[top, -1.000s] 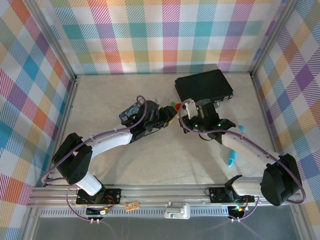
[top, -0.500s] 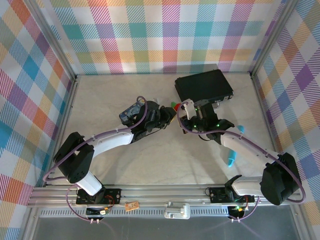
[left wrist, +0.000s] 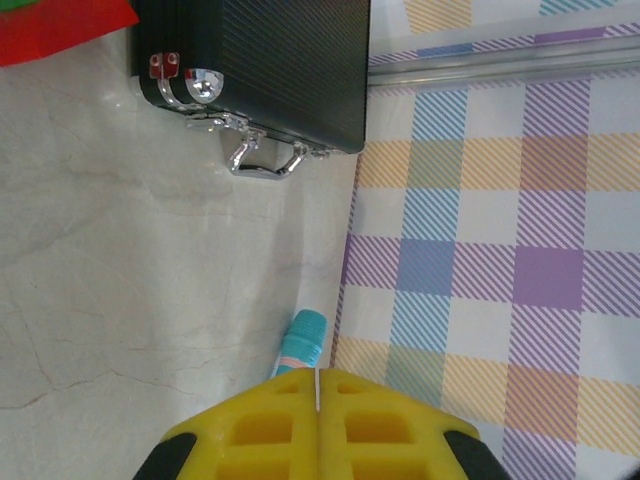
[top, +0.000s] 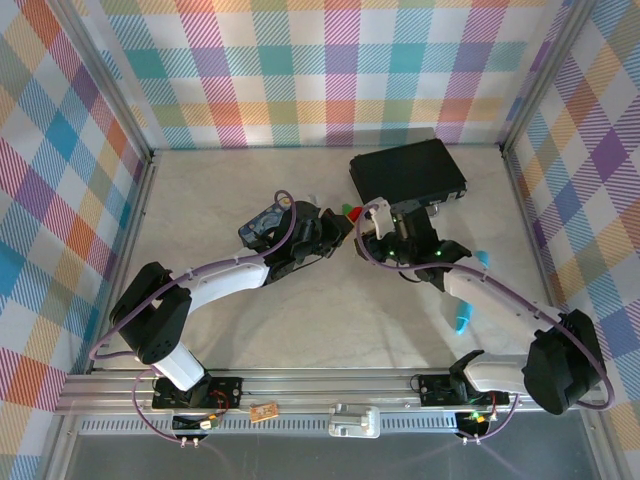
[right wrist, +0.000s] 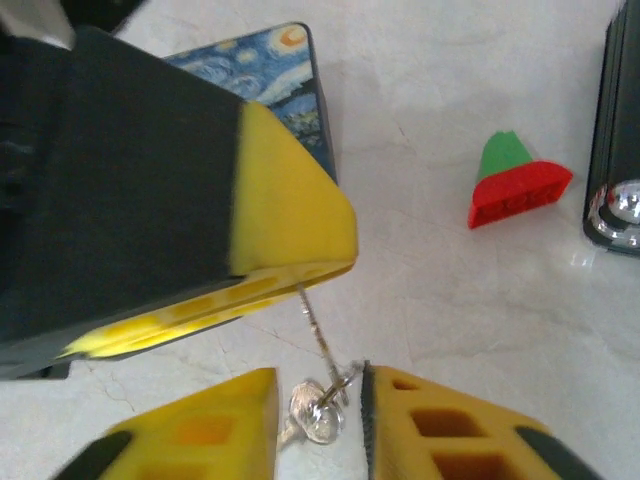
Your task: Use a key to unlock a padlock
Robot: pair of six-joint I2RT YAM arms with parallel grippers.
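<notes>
- Between the yellow, ribbed, blocky fingers of the right gripper [right wrist: 320, 405], held apart: silvery metal loops [right wrist: 315, 418] in the air above the marbled table [right wrist: 450, 300].
- Left gripper [right wrist: 300, 273]: yellow pads pinched together on the slim, toothed metal key [right wrist: 318, 330], its tip at the loops.

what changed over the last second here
The left fingers closed onto the thin shaft of the key, and the right fingers opened, so its ring now sits between them. The key seems to have passed from right to left. The black case, red-and-green piece and blue tin stayed put.
</notes>
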